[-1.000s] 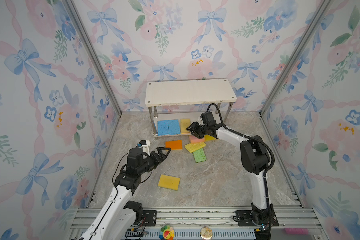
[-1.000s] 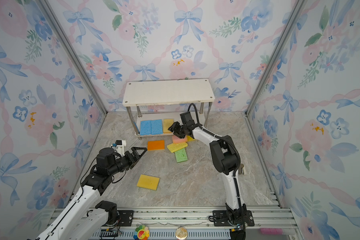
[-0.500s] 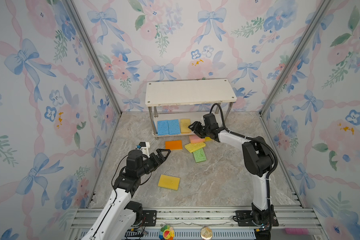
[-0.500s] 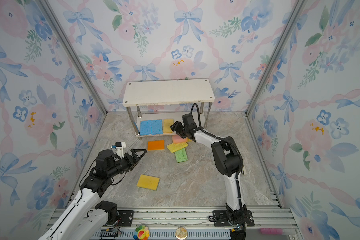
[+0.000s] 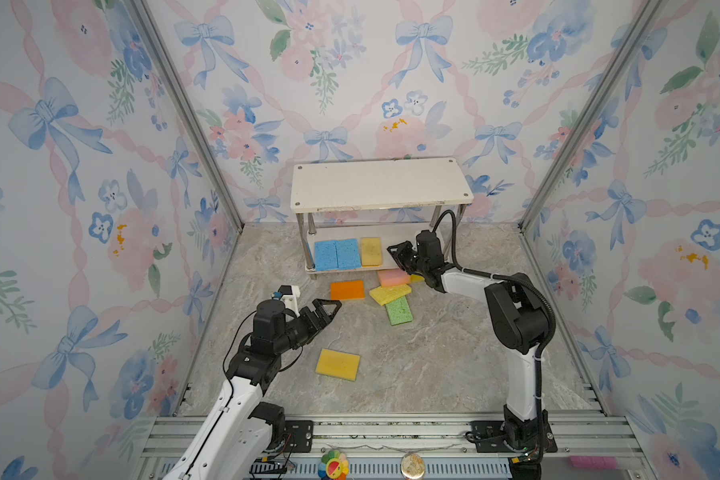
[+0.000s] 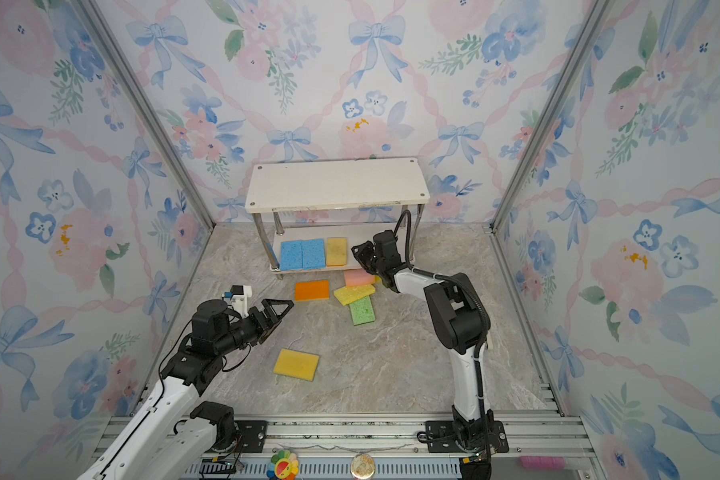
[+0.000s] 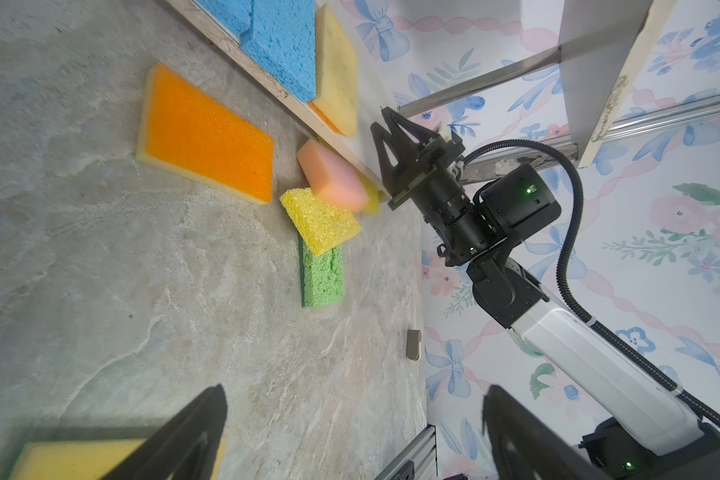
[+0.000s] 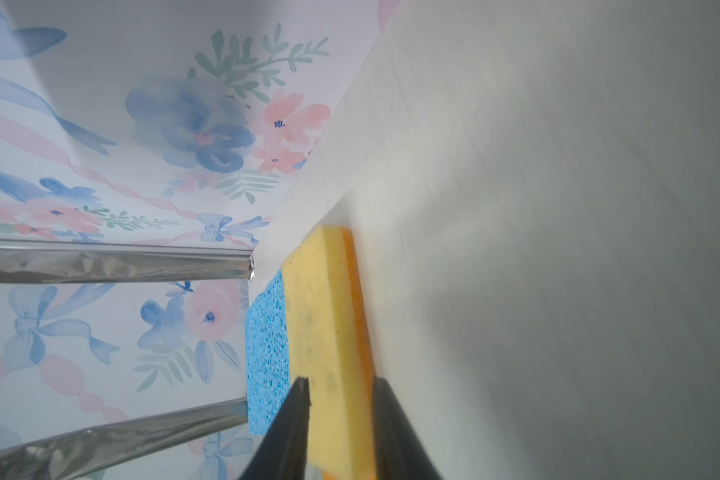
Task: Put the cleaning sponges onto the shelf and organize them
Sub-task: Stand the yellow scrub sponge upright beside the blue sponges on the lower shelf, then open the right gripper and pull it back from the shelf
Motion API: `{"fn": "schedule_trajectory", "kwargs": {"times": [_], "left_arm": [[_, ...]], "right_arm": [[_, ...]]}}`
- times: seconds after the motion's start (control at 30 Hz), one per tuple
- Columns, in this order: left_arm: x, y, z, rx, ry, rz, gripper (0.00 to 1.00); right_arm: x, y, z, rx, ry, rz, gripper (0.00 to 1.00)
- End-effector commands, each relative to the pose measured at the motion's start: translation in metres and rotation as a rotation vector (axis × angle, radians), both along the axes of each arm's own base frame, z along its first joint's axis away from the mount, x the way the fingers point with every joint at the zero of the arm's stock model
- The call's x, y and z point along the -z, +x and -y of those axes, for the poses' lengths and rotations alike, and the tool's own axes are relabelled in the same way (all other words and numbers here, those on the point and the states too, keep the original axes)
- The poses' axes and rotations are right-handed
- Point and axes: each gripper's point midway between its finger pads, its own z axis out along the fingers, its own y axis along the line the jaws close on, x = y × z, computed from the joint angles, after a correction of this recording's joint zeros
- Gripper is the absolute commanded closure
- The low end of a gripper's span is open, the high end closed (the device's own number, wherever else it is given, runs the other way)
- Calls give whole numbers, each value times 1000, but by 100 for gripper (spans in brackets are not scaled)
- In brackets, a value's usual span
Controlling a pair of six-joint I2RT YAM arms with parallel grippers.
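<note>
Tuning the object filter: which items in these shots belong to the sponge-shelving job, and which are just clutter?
Job: shelf; blue sponges and tan sponge on its lower board; pink sponge, orange sponge, yellow sponge, green sponge and golden-yellow sponge, all off the shelf.
Clutter: colourful round toy, round badge and pink object along the front frame; small tan block on the floor.

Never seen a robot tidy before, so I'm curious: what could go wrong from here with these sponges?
The right gripper sits close beside the tan-yellow sponge on the lower tier of the shelf; a careless move might shove it out of line. The pink sponge, yellow sponge and green sponge overlap on the floor, so lifting one may drag another.
</note>
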Motion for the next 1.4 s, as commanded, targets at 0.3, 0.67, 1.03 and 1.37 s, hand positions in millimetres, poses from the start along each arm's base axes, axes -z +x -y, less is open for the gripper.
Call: {"fn": "schedule_trajectory", "kwargs": {"times": [0.3, 0.67, 1.03, 1.37], "left_arm": [[9, -18, -4, 14, 2, -12, 2], [8, -29, -6, 23, 6, 1, 2], [8, -34, -7, 35, 20, 5, 2], [9, -37, -8, 40, 29, 4, 2]], "right_arm": [[22, 17, -1, 40, 23, -91, 82], [32, 19, -20, 15, 55, -119, 80], [41, 19, -42, -17, 62, -136, 80], [42, 19, -34, 6, 39, -135, 80]]}}
